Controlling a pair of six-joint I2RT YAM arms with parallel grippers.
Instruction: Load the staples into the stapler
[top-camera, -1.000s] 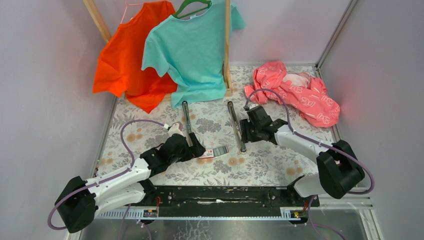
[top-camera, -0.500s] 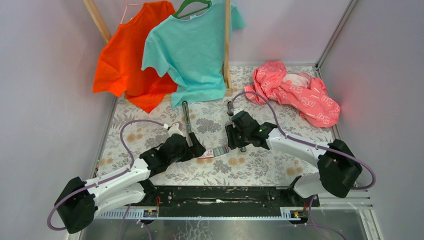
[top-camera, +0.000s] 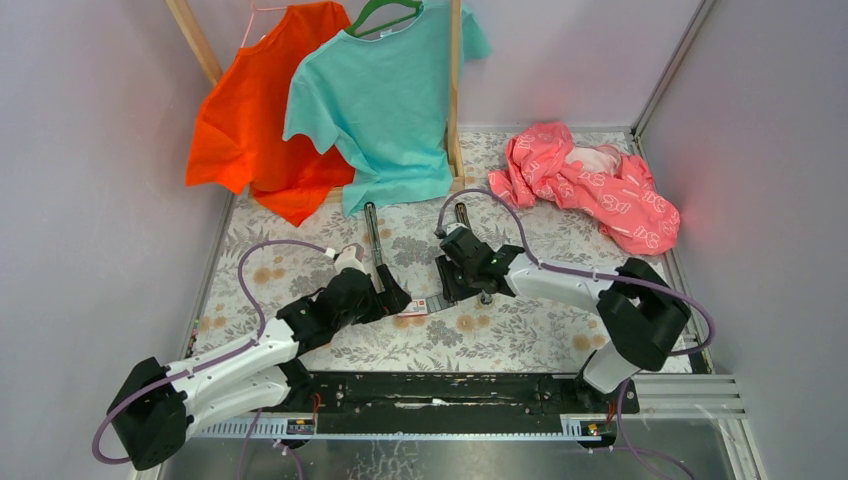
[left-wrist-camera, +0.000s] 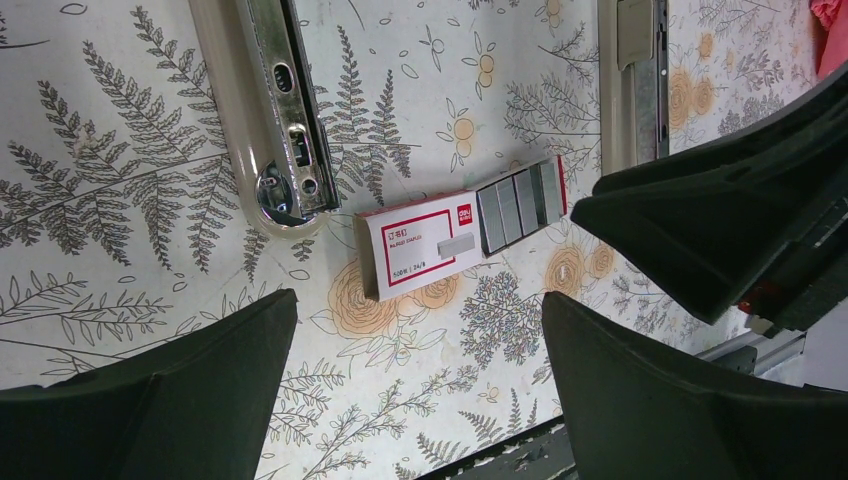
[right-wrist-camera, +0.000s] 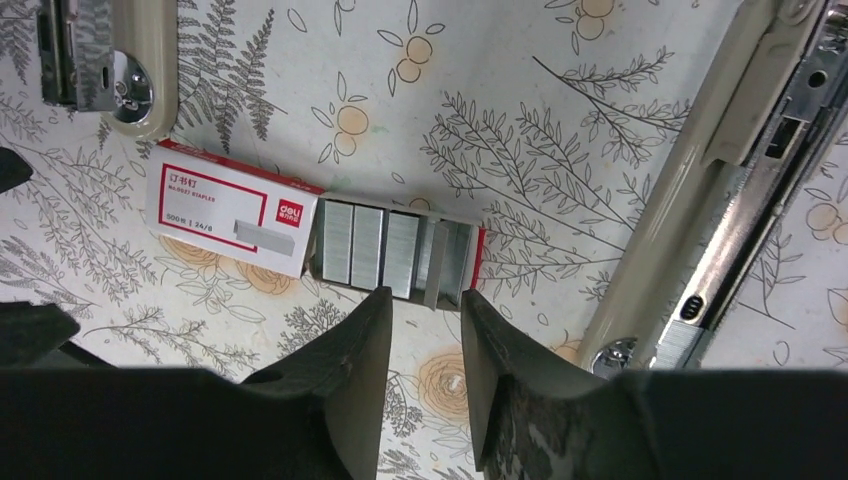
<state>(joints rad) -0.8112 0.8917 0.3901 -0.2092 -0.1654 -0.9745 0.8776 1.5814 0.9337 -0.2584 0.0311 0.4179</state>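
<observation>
A: Where is there room round the staples (left-wrist-camera: 462, 228)?

B: On the near side there is bare bench (top-camera: 520, 335) toward the arm bases. On the far side, a bare lane runs between the left-hand stapler (left-wrist-camera: 272, 110) and the right-hand stapler (right-wrist-camera: 700, 200).

A: And the ends?

B: Tight. The left-hand stapler's mouth end lies just beside the box's closed corner, and the left gripper (left-wrist-camera: 420, 305), spread wide, stands there too. The right-hand stapler runs close past the open tray, with the right gripper (right-wrist-camera: 425, 300) hanging over it.

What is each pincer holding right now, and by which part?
Nothing. The left pincer hangs wide open above the staple box; the right pincer has an empty narrow gap, tips near the staple strips.
</observation>
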